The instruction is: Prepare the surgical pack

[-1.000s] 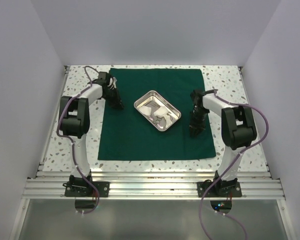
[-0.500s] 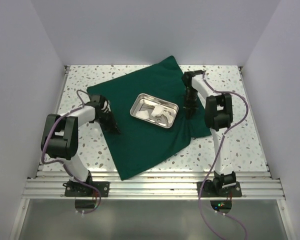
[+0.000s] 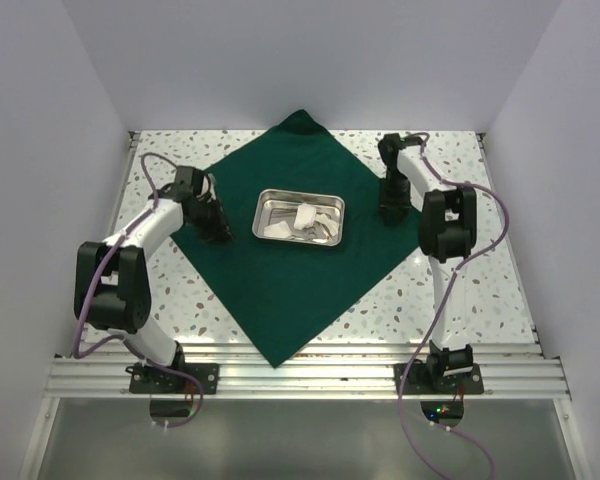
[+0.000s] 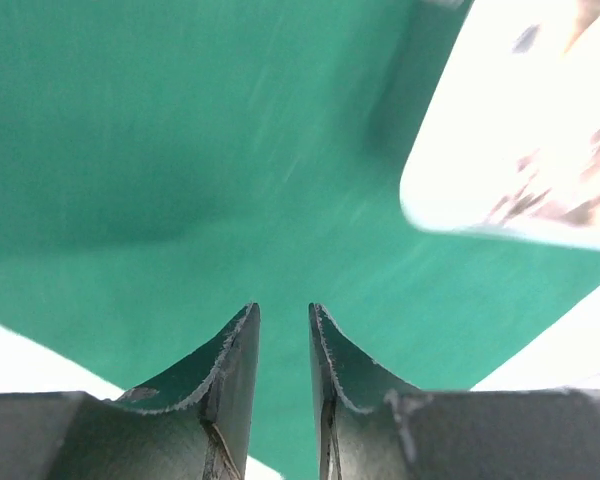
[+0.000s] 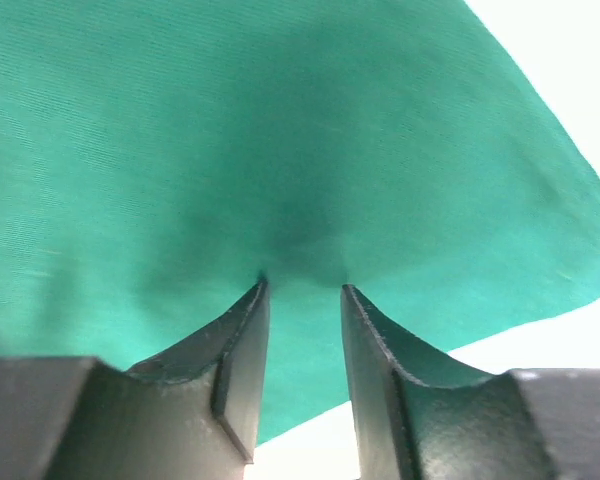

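Note:
The surgical pack, a dark green drape (image 3: pixel 280 290), lies flat as a diamond, one corner at the back wall and one at the near edge. A shiny metal tray (image 3: pixel 263 205) with white gauze (image 3: pixel 305 217) sits on its middle. My left gripper (image 3: pixel 218 232) hovers over the drape's left part, its jaws a narrow gap apart with nothing between them; the left wrist view shows the gripper (image 4: pixel 283 308) over the drape (image 4: pixel 180 130) with the tray (image 4: pixel 520 130) ahead. My right gripper (image 3: pixel 390 210) presses near the right corner, its jaws slightly apart on the drape (image 5: pixel 230 120) in the right wrist view (image 5: pixel 302 285).
The speckled white table (image 3: pixel 460 290) shows around the drape. White walls close in the left, right and back. A metal rail (image 3: pixel 300 375) runs along the near edge by the arm bases.
The drape and tray have turned, the drape from square with the table to a diamond. My left gripper swung forward then back left; my right gripper moved toward the back right.

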